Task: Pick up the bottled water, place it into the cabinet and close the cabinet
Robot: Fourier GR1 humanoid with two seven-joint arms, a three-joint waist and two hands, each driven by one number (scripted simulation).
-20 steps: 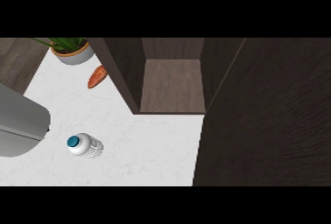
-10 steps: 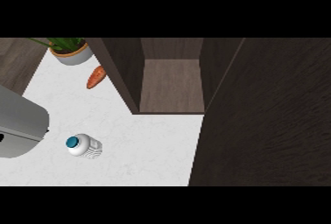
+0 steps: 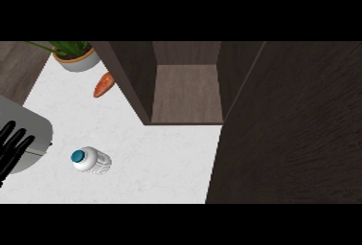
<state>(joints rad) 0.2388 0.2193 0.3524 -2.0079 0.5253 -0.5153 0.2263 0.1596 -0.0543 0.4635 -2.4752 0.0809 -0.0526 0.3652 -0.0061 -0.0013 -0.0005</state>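
Item: clear ribbed plastic water bottle with teal cap point(image 3: 90, 160), standing upright on the white marbled counter point(image 3: 163, 158), cap facing up, long axis vertical.

Left black hand point(image 3: 13, 148): at the view's left edge, fingers straight and apart, holding nothing; the bottle lies just to its right, untouched.

Right hand: not visible.

Dark wood cabinet point(image 3: 185, 91): open, beyond and right of the bottle.

White bottled water point(image 3: 93, 161) with teal cap, orange carrot point(image 3: 103, 84), dark-brown woodgrain cabinet point(image 3: 187, 91) (lighter brown inside), white faintly marbled counter point(image 3: 163, 162).
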